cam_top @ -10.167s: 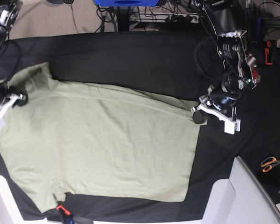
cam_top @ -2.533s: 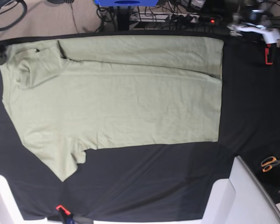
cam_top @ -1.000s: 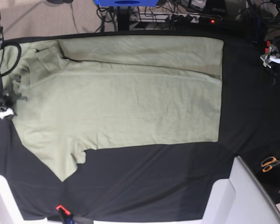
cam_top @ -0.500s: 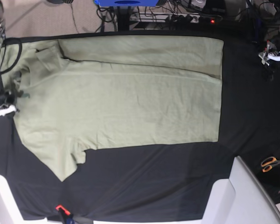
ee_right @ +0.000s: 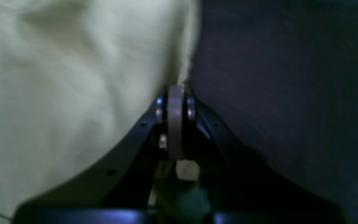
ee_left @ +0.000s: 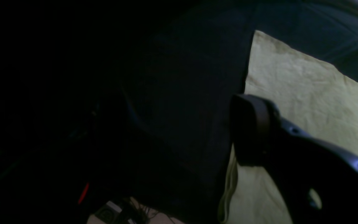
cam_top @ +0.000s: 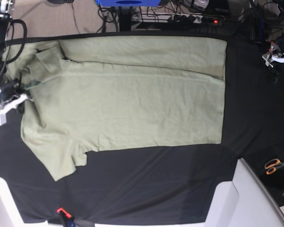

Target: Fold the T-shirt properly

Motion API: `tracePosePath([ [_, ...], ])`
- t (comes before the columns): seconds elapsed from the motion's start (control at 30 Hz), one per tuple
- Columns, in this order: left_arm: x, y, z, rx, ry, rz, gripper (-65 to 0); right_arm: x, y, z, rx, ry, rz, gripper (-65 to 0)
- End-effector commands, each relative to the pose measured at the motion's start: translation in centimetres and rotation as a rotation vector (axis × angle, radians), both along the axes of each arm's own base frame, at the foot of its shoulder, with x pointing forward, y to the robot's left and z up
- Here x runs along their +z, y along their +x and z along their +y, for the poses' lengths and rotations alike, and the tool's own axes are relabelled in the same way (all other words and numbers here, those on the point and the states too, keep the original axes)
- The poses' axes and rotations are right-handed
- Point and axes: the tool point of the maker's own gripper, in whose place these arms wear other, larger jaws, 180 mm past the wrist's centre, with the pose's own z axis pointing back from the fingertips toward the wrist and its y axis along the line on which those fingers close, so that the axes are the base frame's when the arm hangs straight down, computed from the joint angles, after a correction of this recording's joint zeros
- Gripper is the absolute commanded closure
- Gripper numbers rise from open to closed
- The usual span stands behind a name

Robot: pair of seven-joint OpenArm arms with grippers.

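Observation:
The pale green T-shirt (cam_top: 128, 99) lies flat on the black cloth (cam_top: 255, 123), neck end to the left, with a strip folded over along its far edge. My right gripper (cam_top: 12, 94) is at the shirt's left edge. In the right wrist view its jaws (ee_right: 176, 93) are pressed together on the shirt's edge (ee_right: 73, 77). My left gripper (cam_top: 276, 57) hovers over bare black cloth at the far right, away from the shirt. In the left wrist view one finger (ee_left: 250, 137) shows off-centre over the shirt's hem corner (ee_left: 306, 93), holding nothing.
Orange-handled scissors (cam_top: 274, 165) lie at the right edge. A white panel (cam_top: 246, 198) covers the front right corner. A red clip (cam_top: 61, 211) sits at the front left edge. Cables and a power strip (cam_top: 189, 19) run behind the table.
My right gripper has moved down and to the right, drawing the shirt's left edge inward by a little. The left gripper has stayed near the far right.

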Motion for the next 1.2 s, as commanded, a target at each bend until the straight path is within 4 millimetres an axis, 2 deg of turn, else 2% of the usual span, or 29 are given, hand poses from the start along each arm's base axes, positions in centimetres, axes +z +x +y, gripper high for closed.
tracePosePath([
  [0.0,1.3,0.6,0.3,-0.014,0.025,-0.039,-49.5,1.8,1.2,-1.0,0.004,-0.018,-0.052,0.0],
  [0.2,-2.6,0.8,-2.8,-0.142,0.136,0.134,-49.5,3.3,1.0,-0.1,0.048,-0.043,-0.087,0.0],
  [0.33,-3.9,0.8,-4.0,-0.135,0.136,0.159,-49.5,3.8,0.2,0.7,0.094,-0.065,-0.046,0.0],
  [0.43,-4.0,0.9,-4.5,-0.135,0.124,0.150,-49.5,4.0,-0.4,1.9,0.105,-0.054,-0.043,0.0],
  [0.5,-3.7,1.7,-4.6,-0.135,0.123,0.132,-49.5,4.4,-0.8,1.6,0.079,-0.049,-0.041,0.0],
  [0.67,-3.7,2.0,-4.5,-0.134,0.127,0.130,-49.5,4.5,-1.7,0.9,0.056,-0.048,0.003,0.0],
  [0.83,-3.7,2.0,-4.5,-0.134,0.126,0.128,-49.5,5.4,-2.4,1.4,0.081,-0.069,-0.010,0.0],
  [1.0,-3.7,2.0,-4.5,-0.134,0.126,0.130,-49.5,6.1,-3.3,3.1,0.102,-0.065,-0.032,0.0],
  [1.17,-3.7,2.0,-4.5,-0.134,0.126,0.130,-49.5,5.8,-4.7,4.5,0.110,-0.046,-0.026,0.0],
])
